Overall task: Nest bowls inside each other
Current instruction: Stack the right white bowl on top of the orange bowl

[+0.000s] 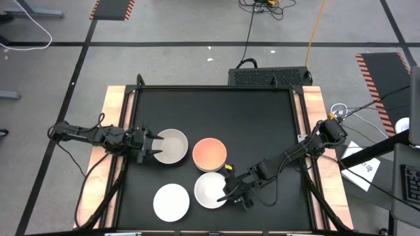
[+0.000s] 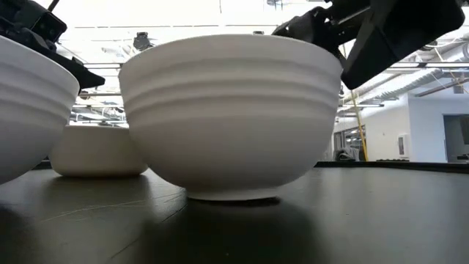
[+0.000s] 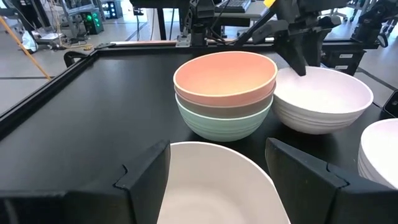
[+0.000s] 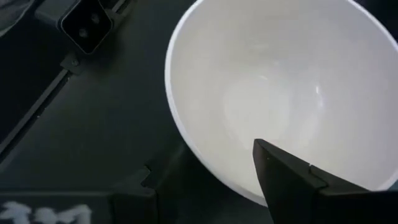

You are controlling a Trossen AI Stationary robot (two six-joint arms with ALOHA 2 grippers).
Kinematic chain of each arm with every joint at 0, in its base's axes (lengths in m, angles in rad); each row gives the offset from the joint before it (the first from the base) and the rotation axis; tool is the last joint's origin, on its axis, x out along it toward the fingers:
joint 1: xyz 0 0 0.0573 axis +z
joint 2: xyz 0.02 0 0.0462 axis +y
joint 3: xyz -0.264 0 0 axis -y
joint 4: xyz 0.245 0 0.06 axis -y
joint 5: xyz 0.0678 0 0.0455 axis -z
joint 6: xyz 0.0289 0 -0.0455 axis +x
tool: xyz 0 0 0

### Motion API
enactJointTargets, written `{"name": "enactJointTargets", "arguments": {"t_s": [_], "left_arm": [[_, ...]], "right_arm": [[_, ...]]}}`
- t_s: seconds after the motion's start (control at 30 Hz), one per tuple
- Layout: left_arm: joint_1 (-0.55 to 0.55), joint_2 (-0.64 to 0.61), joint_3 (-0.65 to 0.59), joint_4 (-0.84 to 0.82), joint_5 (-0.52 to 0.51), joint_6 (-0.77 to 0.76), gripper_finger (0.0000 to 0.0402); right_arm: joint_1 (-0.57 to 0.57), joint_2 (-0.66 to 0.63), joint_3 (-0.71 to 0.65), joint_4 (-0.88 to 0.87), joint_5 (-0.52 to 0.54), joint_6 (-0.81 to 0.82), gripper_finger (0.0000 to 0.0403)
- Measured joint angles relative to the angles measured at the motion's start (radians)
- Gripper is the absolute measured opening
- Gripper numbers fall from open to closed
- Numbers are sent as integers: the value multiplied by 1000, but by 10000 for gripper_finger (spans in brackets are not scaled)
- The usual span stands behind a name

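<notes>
A salmon-orange bowl (image 3: 225,74) sits nested in an olive-grey bowl (image 3: 242,107), which sits in a mint green bowl (image 3: 224,127); the stack (image 1: 210,153) stands mid-table. A beige-grey bowl (image 1: 172,145) stands to its left. My left gripper (image 1: 156,148) is open at that bowl's left rim (image 3: 211,180). Two white bowls stand near the front edge. My right gripper (image 1: 228,190) is open at the right-hand white bowl (image 1: 210,190), one finger (image 4: 292,180) inside its right rim and one (image 4: 143,186) outside, with no touch showing. The other white bowl (image 1: 171,201) stands alone.
The black table top (image 1: 262,124) has bare room across its far half and right side. Raised wooden borders (image 1: 113,118) run along the left and right edges. In the low view the right-hand white bowl (image 2: 231,117) fills the middle, with the beige-grey bowl (image 2: 99,150) behind it.
</notes>
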Motion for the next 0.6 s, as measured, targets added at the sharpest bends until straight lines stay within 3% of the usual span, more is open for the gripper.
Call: {"name": "enactJointTargets", "arguments": {"t_s": [0.6], "left_arm": [[0, 0, 0, 1, 0, 8, 266]], "right_arm": [[19, 31, 0, 45, -5, -96, 139]]}}
